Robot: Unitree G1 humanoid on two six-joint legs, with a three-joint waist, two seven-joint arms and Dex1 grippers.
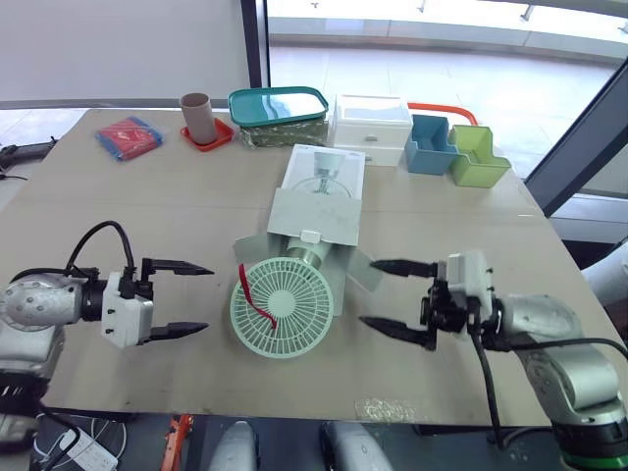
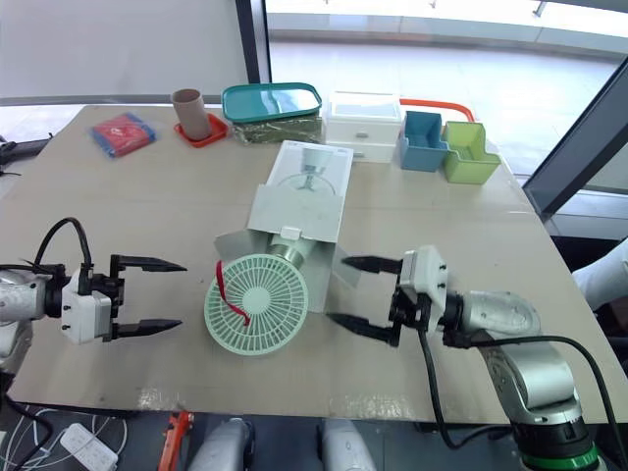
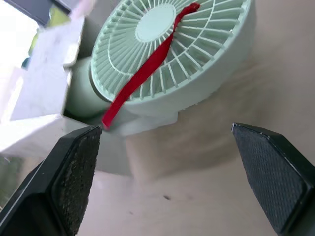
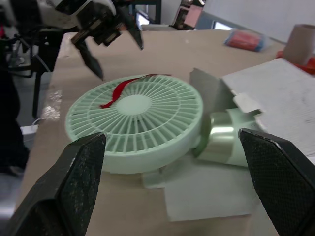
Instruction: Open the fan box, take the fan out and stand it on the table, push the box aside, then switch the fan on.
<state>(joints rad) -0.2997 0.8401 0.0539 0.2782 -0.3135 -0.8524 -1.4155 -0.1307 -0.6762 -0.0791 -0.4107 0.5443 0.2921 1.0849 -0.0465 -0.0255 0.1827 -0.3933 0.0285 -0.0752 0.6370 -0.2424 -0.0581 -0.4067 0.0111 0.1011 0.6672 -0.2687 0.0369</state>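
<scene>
Your mint-green fan (image 1: 282,306) is lying face-up at the white fan box's (image 1: 316,211) open near end, close to the table's (image 1: 147,206) front edge. Left gripper (image 1: 208,297) and right gripper (image 1: 366,292) are flanking it, fingers spread, grasping nothing

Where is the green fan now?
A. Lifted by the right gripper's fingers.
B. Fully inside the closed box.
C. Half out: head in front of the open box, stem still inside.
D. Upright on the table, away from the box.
C: the fan lies with its head on the table at the open end of the box, its stem still reaching inside.
</scene>
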